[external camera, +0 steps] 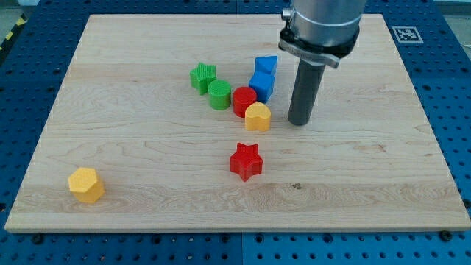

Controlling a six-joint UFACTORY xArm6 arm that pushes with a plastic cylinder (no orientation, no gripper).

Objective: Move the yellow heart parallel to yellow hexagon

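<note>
Nearest the view's bottom: yellow hexagon (86, 184), alone at the lower left of the wooden board (147, 213), well apart from everything else; next up, red star (246, 161), near the board's middle, standing free, apart from the cluster above it.

Cluster sits above centre; yellow heart (257, 116) is at its lower right edge, touching or just beside the red cylinder (244, 101) on its upper left; green cylinder (219, 94) lies left of the red one, close against it; green star (203, 76) just up-left of the green cylinder; two blue blocks at the cluster's upper right, blue block (262, 85) (shape unclear, roughly cube-like) touching the red cylinder, and a second blue piece (266, 65) behind it toward the view's top, shape not clear.

My tip (299, 121) is down on the board just right of the yellow heart, a small gap between them, not touching; rod is plain, no jaws, holding nothing; arm housing (321, 26) hangs above at the view's top.

Between heart and hexagon: red star stands almost straight below the heart, well off a straight line toward the hexagon; red and green cylinders block the heart's left side; blue perforated table (456, 88) surrounds the board.
</note>
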